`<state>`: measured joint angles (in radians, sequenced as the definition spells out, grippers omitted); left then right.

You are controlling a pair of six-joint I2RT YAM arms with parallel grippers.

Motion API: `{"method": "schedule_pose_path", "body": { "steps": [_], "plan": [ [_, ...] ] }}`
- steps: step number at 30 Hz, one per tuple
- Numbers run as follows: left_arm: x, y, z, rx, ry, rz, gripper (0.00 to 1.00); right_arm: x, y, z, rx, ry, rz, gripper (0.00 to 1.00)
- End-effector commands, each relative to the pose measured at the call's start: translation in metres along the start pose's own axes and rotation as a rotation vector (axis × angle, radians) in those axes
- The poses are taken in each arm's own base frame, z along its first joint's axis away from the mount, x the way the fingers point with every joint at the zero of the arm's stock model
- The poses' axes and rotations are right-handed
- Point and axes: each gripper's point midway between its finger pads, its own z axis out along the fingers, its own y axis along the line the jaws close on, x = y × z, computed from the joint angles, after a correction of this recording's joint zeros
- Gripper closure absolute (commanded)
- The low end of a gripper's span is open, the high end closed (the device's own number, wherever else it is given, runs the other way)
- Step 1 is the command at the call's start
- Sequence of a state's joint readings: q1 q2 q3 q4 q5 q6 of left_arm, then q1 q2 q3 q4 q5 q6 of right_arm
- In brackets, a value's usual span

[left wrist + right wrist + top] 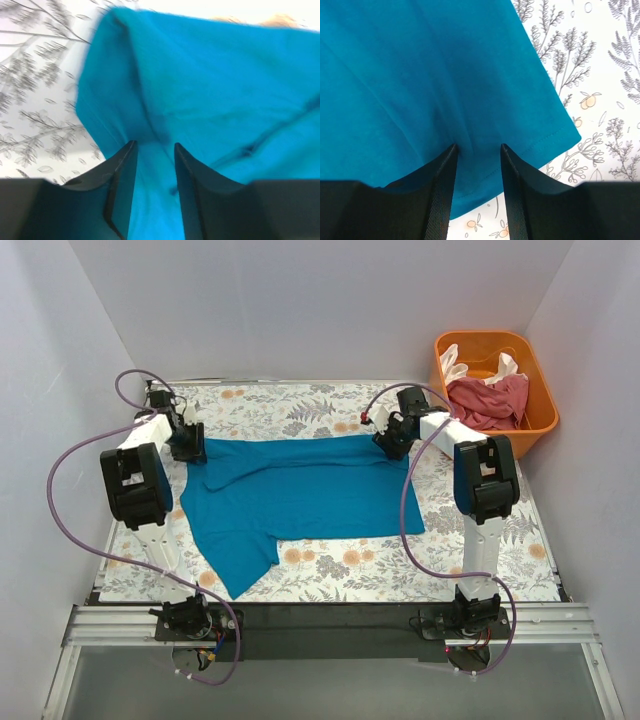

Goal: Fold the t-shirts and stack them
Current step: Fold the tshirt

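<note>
A plain teal-blue cloth t-shirt [300,500] lies spread across the middle of the flower-printed table cover [450,570]. Its body runs left to right, and one flap reaches toward the lower left of the top view. Its upper edge runs in a fairly straight line between the two grippers.

The left gripper [188,448] sits at the shirt's upper-left corner. In the left wrist view its black fingers [120,192] stand part-way apart with teal cloth filling the gap. The fabric rises from them in a soft ridge toward the top of the frame and folds run down into the gap, but this gripper does not have the corner pinched. The picture is slightly blurred.

The right gripper [390,443] is at the upper-right part of the shirt, near its hemmed edge. In the right wrist view its fingers [442,197] are likewise part-way apart, and creases in the teal cloth converge between them — it too is not clamped on the fabric. The stitched hem runs just to the right, with the printed cover showing beyond it.

At the upper right of the top view, off the cover's corner, stands an orange plastic tub [483,336]. It holds a crumpled dusty pink-red t-shirt [490,400] and a cream-white t-shirt [452,362] that peeks out behind it — both well apart from the teal one.
</note>
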<state>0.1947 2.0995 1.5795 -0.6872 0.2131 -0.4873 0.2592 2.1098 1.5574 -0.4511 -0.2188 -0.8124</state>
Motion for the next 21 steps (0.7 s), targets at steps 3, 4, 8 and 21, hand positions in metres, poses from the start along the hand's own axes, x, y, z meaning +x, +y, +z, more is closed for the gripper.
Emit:
{"method": "schedule_pose_path", "body": {
  "steps": [3,4,8,21],
  "plan": [
    [-0.025,-0.043,-0.078,0.174,-0.111,0.117,0.56,-0.043,0.004,-0.040,-0.032,-0.091,0.037,0.52],
    [-0.016,-0.045,-0.080,0.190,-0.081,0.120,0.55,-0.055,0.008,-0.043,-0.057,-0.130,0.038,0.52],
    [0.011,-0.047,-0.077,0.184,-0.009,0.076,0.55,-0.102,0.025,-0.058,-0.123,-0.253,0.064,0.50],
    [0.056,-0.062,-0.074,0.188,0.088,-0.213,0.55,-0.286,0.095,-0.026,-0.394,-0.572,0.314,0.47]
  ]
}}
